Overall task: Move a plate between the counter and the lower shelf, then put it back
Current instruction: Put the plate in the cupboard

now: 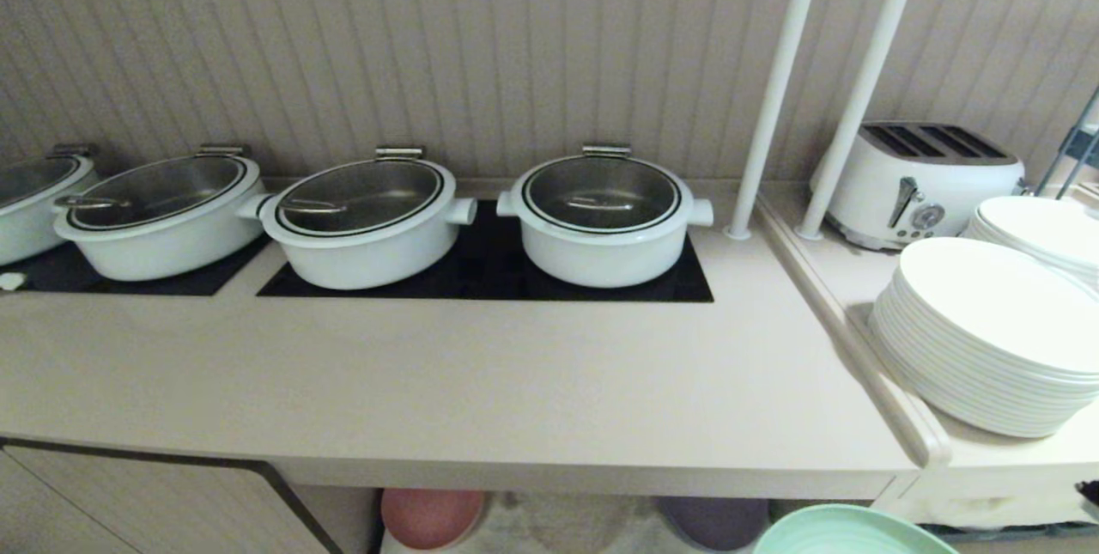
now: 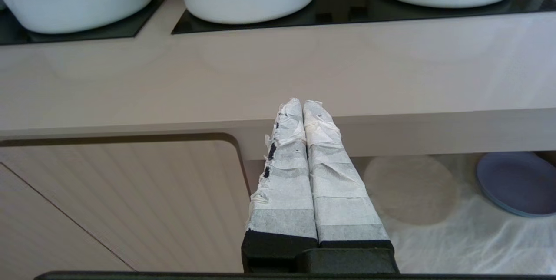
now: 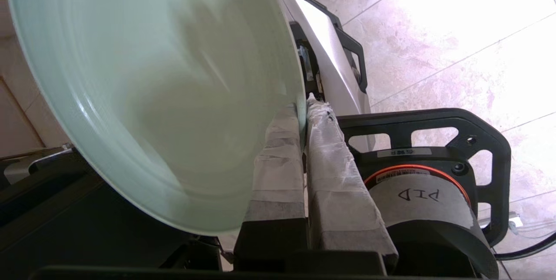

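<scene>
Right gripper (image 3: pixel 304 110) jaws pinching plate (image 3: pixel 152 97) rim; plate near level, face up, below counter (image 1: pixel 481 382) edge.

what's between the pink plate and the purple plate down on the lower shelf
A beige plate, on the white cloth between the pink plate and purple plate in the head view; the left wrist view shows its round shape there.

4 lidded pots (image 1: pixel 604 219), 1 toaster (image 1: pixel 923 180), 2 white plate stacks (image 1: pixel 987 335), 4 coloured plates (image 1: pixel 846 532).

Head and left-wrist: shared counter (image 1: pixel 481 382)
</scene>
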Available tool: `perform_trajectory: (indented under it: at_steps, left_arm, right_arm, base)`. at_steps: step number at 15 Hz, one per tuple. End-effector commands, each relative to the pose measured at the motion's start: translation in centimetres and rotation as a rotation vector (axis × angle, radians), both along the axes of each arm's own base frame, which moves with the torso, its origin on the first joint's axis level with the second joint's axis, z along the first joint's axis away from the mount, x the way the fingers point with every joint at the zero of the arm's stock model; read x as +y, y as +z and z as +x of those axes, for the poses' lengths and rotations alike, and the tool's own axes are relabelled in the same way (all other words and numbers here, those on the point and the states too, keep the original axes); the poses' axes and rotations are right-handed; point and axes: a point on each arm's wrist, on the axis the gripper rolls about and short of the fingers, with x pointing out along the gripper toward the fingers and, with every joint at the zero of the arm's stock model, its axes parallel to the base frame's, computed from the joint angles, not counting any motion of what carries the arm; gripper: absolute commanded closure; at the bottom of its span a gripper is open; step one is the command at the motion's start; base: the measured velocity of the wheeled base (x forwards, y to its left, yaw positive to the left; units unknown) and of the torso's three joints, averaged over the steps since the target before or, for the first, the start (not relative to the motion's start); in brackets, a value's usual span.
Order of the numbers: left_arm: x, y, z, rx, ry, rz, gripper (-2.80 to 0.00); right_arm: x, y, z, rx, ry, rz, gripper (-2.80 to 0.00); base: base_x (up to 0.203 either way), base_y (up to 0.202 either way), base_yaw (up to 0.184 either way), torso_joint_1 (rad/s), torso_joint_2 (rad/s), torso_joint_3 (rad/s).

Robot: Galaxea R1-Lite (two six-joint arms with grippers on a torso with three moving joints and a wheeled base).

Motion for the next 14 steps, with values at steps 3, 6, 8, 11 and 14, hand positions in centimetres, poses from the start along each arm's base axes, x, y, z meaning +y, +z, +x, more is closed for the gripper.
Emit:
perform_trajectory:
  at_steps: [3, 6, 8, 11, 14]
  left_arm:
    - [0.0, -0.01, 0.0, 0.0, 0.0, 0.001, 0.0]
    - [0.0, 0.0, 0.0, 0.0, -0.001, 0.001, 0.0]
    - [0.0, 0.0, 0.0, 0.0, -0.001, 0.001, 0.0]
    - [0.0, -0.01, 0.0, 0.0, -0.001, 0.001, 0.0]
    - [0.0, -0.01, 0.0, 0.0, 0.0, 0.001, 0.0]
  right_arm:
    - [0.02, -0.02, -0.02, 0.006, 0.0, 0.007, 0.0]
    - [0.03, 0.03, 0.0, 0.006, 0.002, 0.011, 0.0]
    - [0.03, -0.01, -0.02, 0.007, 0.004, 0.011, 0.0]
    - [0.06, -0.14, -0.13, 0.015, 0.017, 0.025, 0.0]
    - [-0.02, -0.04, -0.41, 0.002, 0.018, 0.028, 0.0]
  base:
    - [0.0, 0.0, 0.0, 0.0, 0.0, 0.0]
    - [0.0, 0.0, 0.0, 0.0, 0.0, 0.0]
    - [0.0, 0.0, 0.0, 0.0, 0.0, 0.0]
    - [0.0, 0.0, 0.0, 0.0, 0.0, 0.0]
    - [0.0, 0.0, 0.0, 0.0, 0.0, 0.0]
